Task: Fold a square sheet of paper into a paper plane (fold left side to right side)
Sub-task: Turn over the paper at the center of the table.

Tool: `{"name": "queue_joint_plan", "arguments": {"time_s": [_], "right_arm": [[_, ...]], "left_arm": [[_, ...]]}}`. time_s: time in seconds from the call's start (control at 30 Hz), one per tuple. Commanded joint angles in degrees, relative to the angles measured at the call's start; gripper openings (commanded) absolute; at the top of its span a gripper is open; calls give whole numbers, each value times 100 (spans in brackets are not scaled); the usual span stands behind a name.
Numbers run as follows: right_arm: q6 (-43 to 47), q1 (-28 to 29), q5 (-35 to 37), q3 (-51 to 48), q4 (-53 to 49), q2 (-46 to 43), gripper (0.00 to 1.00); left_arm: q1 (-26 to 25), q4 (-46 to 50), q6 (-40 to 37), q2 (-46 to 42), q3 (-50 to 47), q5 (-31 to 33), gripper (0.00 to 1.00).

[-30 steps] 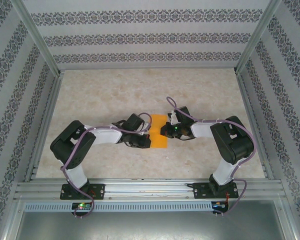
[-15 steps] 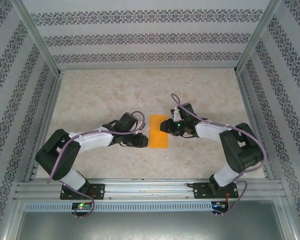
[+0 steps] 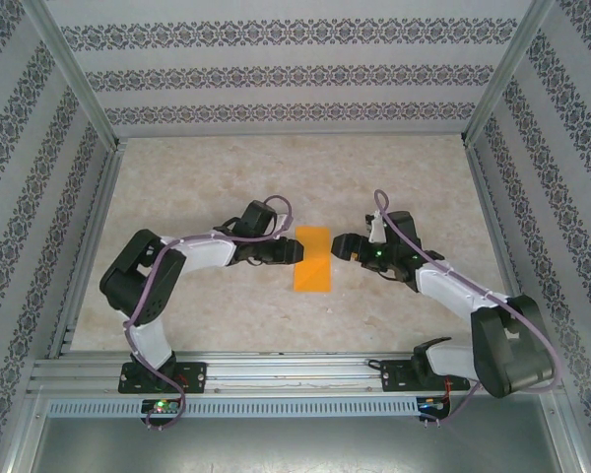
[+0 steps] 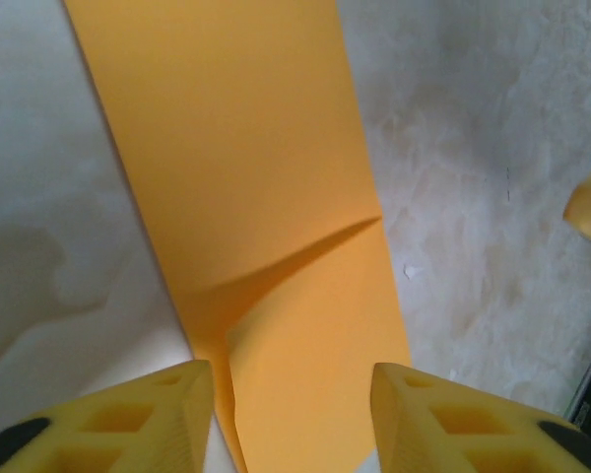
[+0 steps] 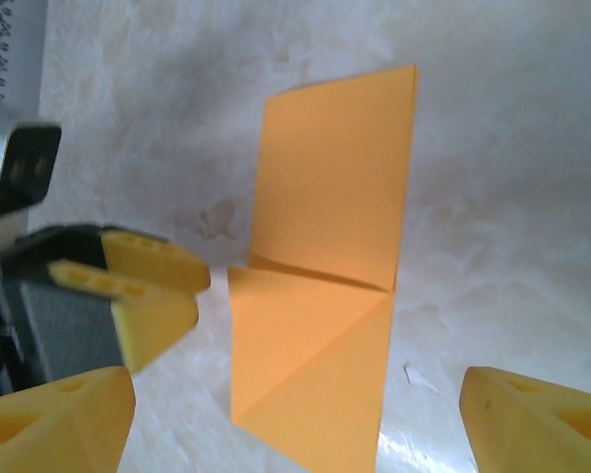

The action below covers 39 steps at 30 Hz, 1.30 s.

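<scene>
Orange paper (image 3: 312, 259), folded to a narrow strip, lies on beige marbled table (image 3: 197, 187) btw L claw (image 3: 294, 250) & R claw (image 3: 339, 243), both spread, gripping nothing. R wrist cam shows diagonal crease (image 5: 310, 355); L wrist cam, lifted flap (image 4: 305, 325).

No text, label, brand mark, number or sign can be read here. The wall panels (image 3: 276, 74) carry repeating ornamental bands, not lettering. The orange sheet of paper (image 3: 312, 258) is plain on the faces that show. The small circuit board (image 3: 161, 405) below the left arm's base may carry print, but it is too small to resolve.
</scene>
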<state>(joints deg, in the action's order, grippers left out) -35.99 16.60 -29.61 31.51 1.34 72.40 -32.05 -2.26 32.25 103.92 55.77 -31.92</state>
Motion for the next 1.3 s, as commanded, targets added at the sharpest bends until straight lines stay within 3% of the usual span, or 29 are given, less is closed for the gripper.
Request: {"name": "queue_joint_plan", "arguments": {"time_s": [0.0, 0.27, 0.57, 0.9, 1.1, 1.27], "right_arm": [[100, -69, -123, -204, -38, -227, 86], [166, -102, -312, -288, -38, -275, 82], [197, -91, -336, -187, -3, -51, 82], [189, -62, -335, -193, 15, 11, 81], [197, -58, -395, -180, 31, 76, 80], [61, 26, -585, -194, 269, 270, 78]], "left_arm": [[75, -197, -113, 306, 286, -273, 37], [66, -52, -214, 579, 448, -292, 26], [75, 224, -401, 193, 290, 262, 33], [69, 158, -332, 547, 463, -80, 32], [68, 41, -272, 703, 505, -225, 22], [62, -186, -192, 464, 298, -77, 5]]}}
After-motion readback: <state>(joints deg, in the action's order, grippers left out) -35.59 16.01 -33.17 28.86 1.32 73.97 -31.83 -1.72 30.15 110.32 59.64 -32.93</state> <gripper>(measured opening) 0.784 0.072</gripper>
